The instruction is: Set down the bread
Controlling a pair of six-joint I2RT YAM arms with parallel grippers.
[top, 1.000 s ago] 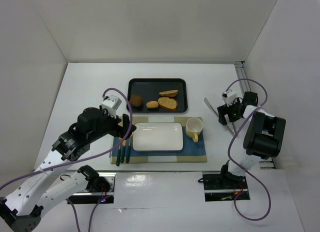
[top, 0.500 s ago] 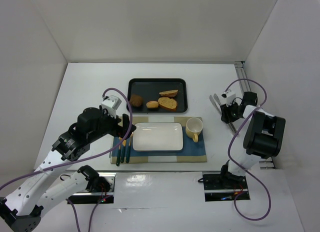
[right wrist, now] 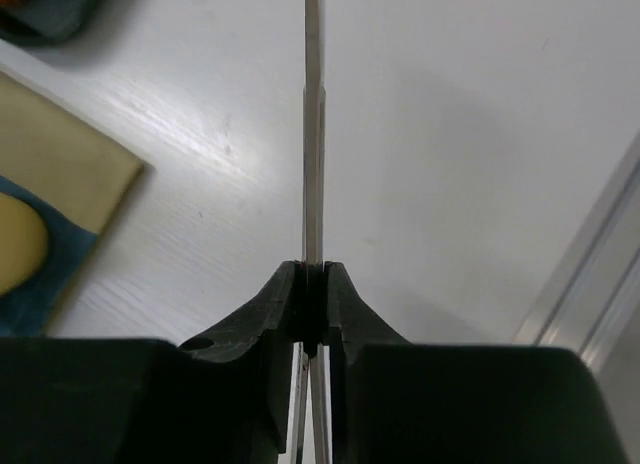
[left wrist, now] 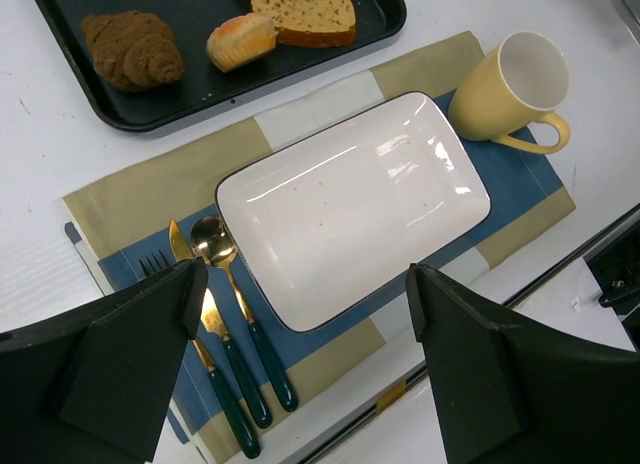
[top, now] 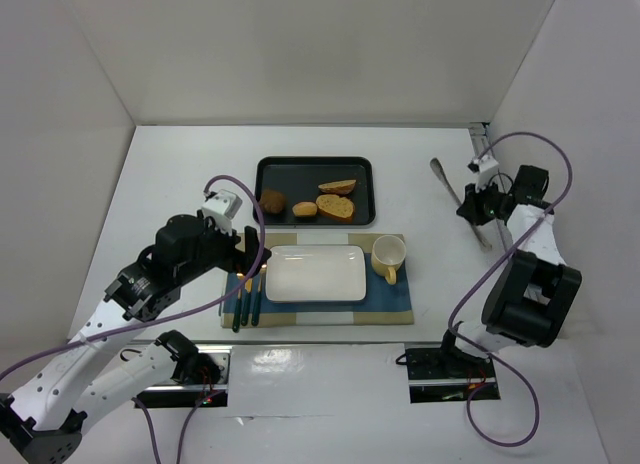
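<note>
Several pieces of bread lie in the black tray: a dark roll, a small bun and two slices. The left wrist view shows the roll, the bun and a slice. A white rectangular plate sits bare on the placemat. My left gripper hangs open above the placemat's left edge and holds nothing. My right gripper is at the far right, shut on metal tongs; the tongs' arms are pinched together between its fingers.
A yellow mug stands right of the plate on the blue and tan placemat. A knife, fork and spoon lie left of the plate. A metal rail runs along the right wall.
My right gripper has shut on the tongs, squeezing their arms together, and has carried them back and to the right. The left arm has not moved.
</note>
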